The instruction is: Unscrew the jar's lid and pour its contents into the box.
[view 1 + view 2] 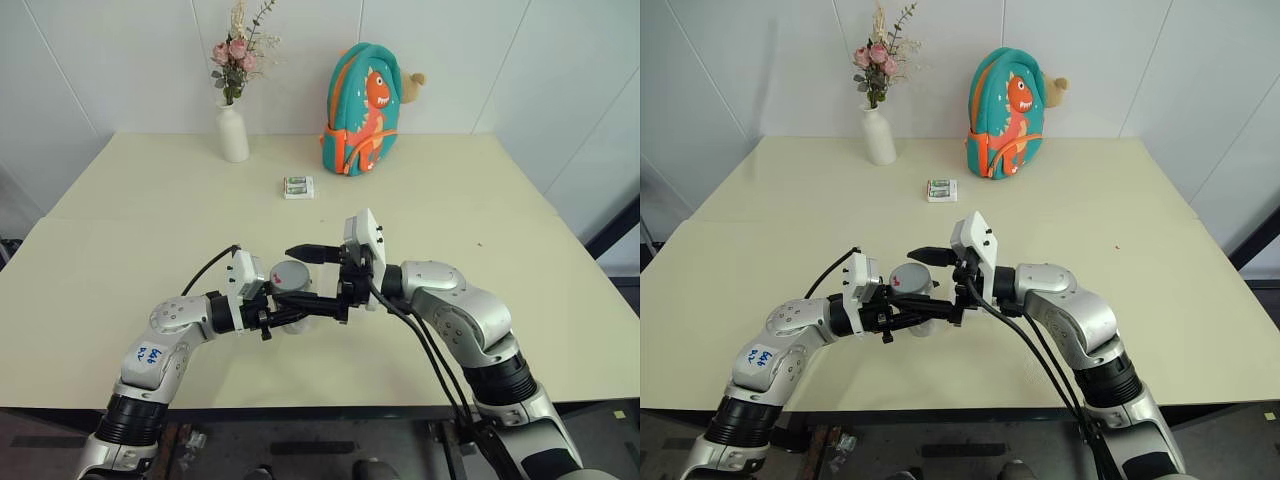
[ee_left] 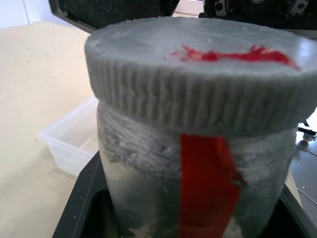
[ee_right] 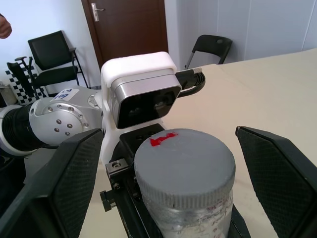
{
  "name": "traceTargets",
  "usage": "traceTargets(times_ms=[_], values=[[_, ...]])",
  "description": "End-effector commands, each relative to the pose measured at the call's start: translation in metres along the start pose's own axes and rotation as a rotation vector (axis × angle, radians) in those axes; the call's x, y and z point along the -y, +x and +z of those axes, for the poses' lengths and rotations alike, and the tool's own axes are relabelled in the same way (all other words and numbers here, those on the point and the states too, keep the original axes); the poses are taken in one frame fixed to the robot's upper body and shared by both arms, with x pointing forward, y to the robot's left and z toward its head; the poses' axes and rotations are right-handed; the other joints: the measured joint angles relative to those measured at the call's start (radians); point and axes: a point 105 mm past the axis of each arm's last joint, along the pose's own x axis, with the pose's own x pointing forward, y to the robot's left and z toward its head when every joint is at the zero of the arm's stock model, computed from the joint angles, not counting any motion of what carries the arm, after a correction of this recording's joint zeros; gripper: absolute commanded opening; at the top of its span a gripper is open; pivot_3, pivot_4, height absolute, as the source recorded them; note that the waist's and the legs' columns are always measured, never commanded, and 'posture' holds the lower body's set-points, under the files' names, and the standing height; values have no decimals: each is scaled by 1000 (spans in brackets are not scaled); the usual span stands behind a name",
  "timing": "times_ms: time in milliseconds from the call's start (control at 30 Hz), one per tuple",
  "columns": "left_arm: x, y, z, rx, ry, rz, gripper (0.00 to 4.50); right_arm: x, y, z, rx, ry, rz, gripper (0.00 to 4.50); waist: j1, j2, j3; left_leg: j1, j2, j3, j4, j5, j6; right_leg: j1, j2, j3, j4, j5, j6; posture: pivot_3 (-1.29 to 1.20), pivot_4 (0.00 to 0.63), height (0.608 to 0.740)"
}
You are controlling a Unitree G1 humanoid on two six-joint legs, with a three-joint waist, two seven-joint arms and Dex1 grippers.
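Above the near middle of the cream table [image 1: 470,230], the left gripper [image 1: 300,312] is clamped around a small clear cylindrical jar [image 2: 198,183] with a red label, held upright. Its ribbed pale grey screw lid [image 3: 184,168] is on. The right gripper [image 3: 168,173] is spread wide, one finger on each side of the lid, not touching. A shallow clear plastic box [image 2: 69,144] sits on the table to the right of the jar

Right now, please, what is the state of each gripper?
Left gripper: shut on the small clear jar with pale grey lid.
Right gripper: open, fingers either side of the lid.
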Motion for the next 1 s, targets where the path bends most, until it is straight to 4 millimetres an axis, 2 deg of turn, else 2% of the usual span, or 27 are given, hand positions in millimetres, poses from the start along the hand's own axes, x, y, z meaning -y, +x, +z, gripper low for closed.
traceTargets(times_ms=[33,133,233,367,400,667,767,1000], values=[[3,2,14,28,53,-17,1992,-3,1,8,24,-30,9,4500,0,0,0,0,0,0,0,0,0,0,0,0,0,0,0,0,150,740],[3,3,15,29,53,-19,1992,-2,2,8,26,-30,3,4500,0,0,0,0,0,0,0,0,0,0,0,0,0,0,0,0,150,740],[4,4,16,34,55,-21,1992,-1,3,5,18,-32,-1,3936,0,0,0,0,0,0,0,0,0,0,0,0,0,0,0,0,150,740],[4,5,18,37,59,-23,1992,-2,3,2,8,-28,1,2618,0,0,0,0,0,0,0,0,0,0,0,0,0,0,0,0,150,740],[3,5,19,38,60,-24,1992,-2,3,2,6,-29,1,2499,0,0,0,0,0,0,0,0,0,0,0,0,0,0,0,0,150,740],[1,1,24,41,67,-38,1992,4,0,7,13,-48,23,2501,0,0,0,0,0,0,0,0,0,0,0,0,0,0,0,0,150,740],[9,-6,28,27,77,-167,1992,-9,-10,18,23,-70,216,2501,-1,0,0,0,0,0,0,0,0,0,0,0,0,0,0,0,150,740],[13,-18,41,22,85,-319,1992,-15,-21,28,-24,-80,406,2501,-3,0,0,0,0,0,-1,0,0,0,0,0,-1,0,0,0,150,740]])
